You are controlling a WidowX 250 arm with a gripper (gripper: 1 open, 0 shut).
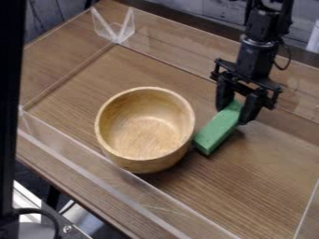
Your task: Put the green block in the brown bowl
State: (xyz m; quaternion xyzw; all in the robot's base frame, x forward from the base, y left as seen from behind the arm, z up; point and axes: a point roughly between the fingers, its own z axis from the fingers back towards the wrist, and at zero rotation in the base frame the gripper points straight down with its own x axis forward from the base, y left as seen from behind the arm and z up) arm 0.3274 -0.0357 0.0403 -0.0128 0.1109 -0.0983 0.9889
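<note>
The brown bowl (141,93) stands upright on the wooden table, left of centre, with nothing inside it. The green block (217,132) lies slanted just right of the bowl, and its near end rests against the bowl's outer wall. My gripper (242,111) points down from the upper right. Its black fingers (226,101) are shut on the block's far end.
A clear plastic wall (75,173) runs along the table's front and left edges, and its far corner (118,28) stands at the back. A dark post (10,112) fills the left edge of the view. Bare wood lies in front of and behind the bowl.
</note>
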